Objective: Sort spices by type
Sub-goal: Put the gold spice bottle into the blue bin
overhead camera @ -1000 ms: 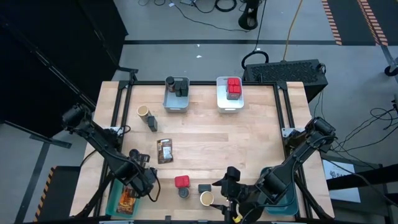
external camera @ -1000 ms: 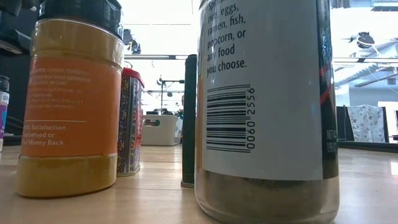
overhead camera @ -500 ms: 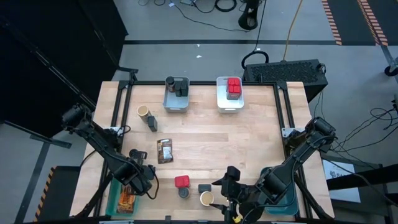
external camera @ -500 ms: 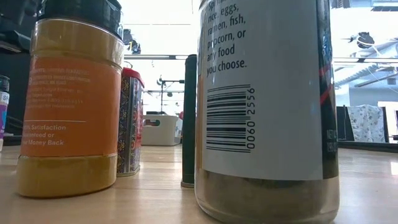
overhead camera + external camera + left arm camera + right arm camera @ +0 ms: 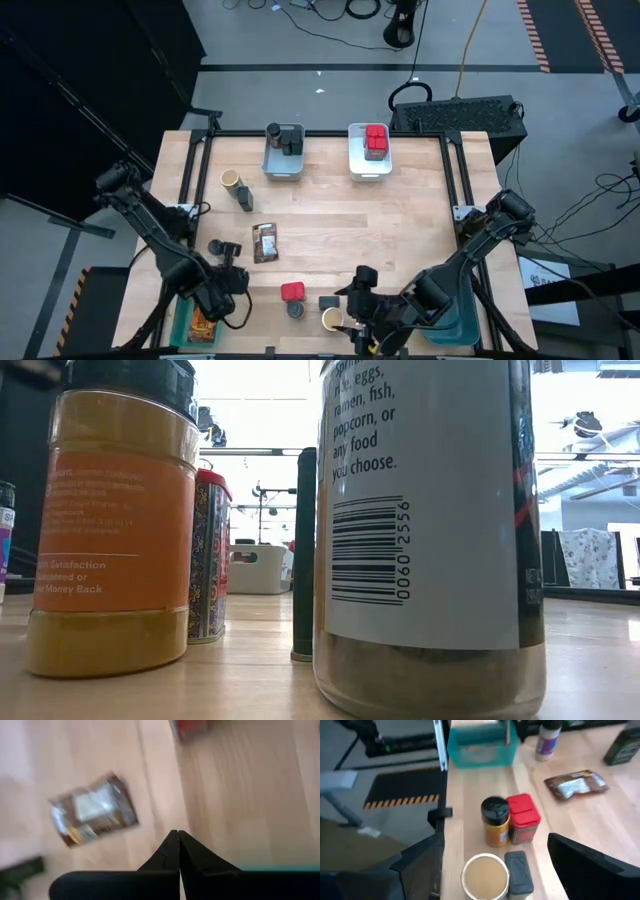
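Looking at the near edge, the right gripper (image 5: 352, 303) hangs wide open and empty just beside the tan-topped jar (image 5: 332, 320), which stands upright among three other spices, so it's way closer than the clenched, empty left gripper (image 5: 236, 296).

The work surface is a light wooden table (image 5: 330, 225) bordered by a black metal frame (image 5: 325, 134), standing on a grey concrete floor (image 5: 300, 40). Beyond the far edge, cables (image 5: 340, 10) lie on the floor beside hazard-striped tape (image 5: 535, 35), and a black perforated case (image 5: 470, 115) sits at the table's far right corner. The low view shows a brightly lit room (ceiling beams (image 5: 250, 452) visible overhead).
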